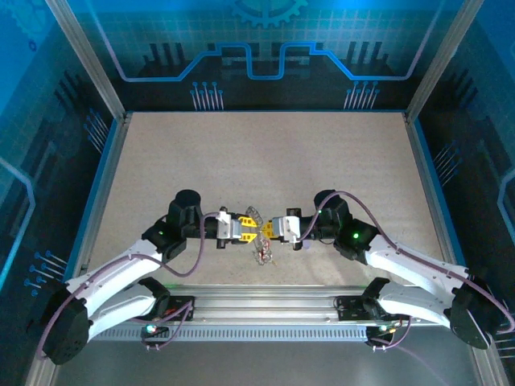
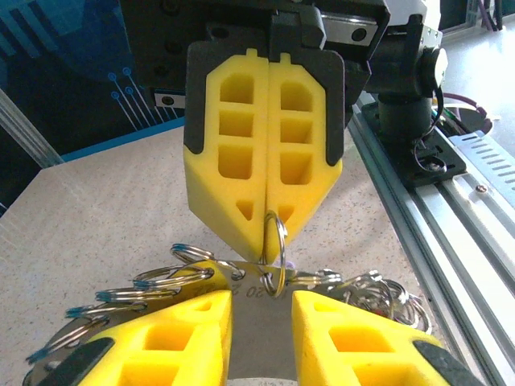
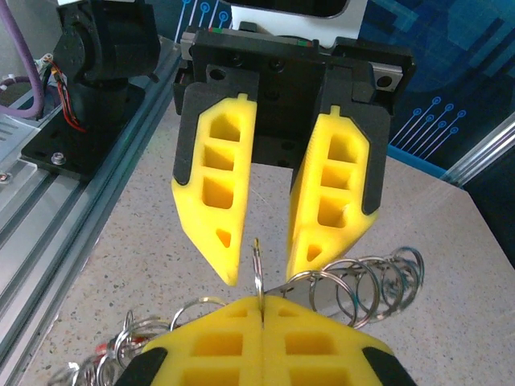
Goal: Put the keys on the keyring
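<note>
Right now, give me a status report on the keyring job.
Right pincer shut on the keyring. Left pincer facing it, jaws apart, grip unclear. Bunch of rings crowding the tips.

Top view: even, moderately bright overhead light; blue cast at edges; faint soft shadows on surface. Wrist views: bright, sharp; nearest fingers slightly soft.

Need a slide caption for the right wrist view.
Right gripper shut on a keyring, edge-on, facing the left gripper's parted fingers; a row of rings beside them.
</note>
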Robot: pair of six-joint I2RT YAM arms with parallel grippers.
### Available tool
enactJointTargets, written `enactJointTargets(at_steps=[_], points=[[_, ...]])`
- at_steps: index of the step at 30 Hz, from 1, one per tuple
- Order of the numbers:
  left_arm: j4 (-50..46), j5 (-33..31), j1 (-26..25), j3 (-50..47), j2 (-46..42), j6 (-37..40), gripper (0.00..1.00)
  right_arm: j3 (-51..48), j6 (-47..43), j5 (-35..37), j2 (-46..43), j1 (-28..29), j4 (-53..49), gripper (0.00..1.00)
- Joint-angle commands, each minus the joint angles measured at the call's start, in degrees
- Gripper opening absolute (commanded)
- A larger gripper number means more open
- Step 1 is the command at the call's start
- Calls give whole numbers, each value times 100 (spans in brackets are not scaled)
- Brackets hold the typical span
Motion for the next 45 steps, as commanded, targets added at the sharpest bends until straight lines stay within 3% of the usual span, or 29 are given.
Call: enactJointTargets(at_steps=[1, 8, 13, 17, 24, 30, 39, 42, 45], points=[[329, 234, -26, 183, 66, -284, 26, 229, -15, 99, 15, 0, 164, 0], [165, 135, -24, 344, 201, -625, 21, 184, 48, 78, 6, 7, 229, 0], [204, 218, -22, 315, 169, -436, 8, 180, 23, 29, -3, 3, 201, 0], [-57, 304, -26, 334, 54, -6, 0, 264, -104, -121, -3, -36, -44, 0], [-1551, 516, -92, 840, -14, 1301, 0, 623, -461, -887, 93, -214, -810, 0], [-2221, 416, -92, 1163, 85, 2055, 0, 1344, -1356, -1901, 427, -256, -2344, 0], [-1329, 523, -96, 995, 197, 1508, 0, 1764, -1682, -2058, 744, -174, -2944, 0], [-423, 364, -93, 733, 176, 659, 0, 1399, -1027, -1511, 604, -182, -2077, 1], [613, 135, -77, 360, 109, -295, 0, 999, -323, -1127, 324, -302, -1203, 10]])
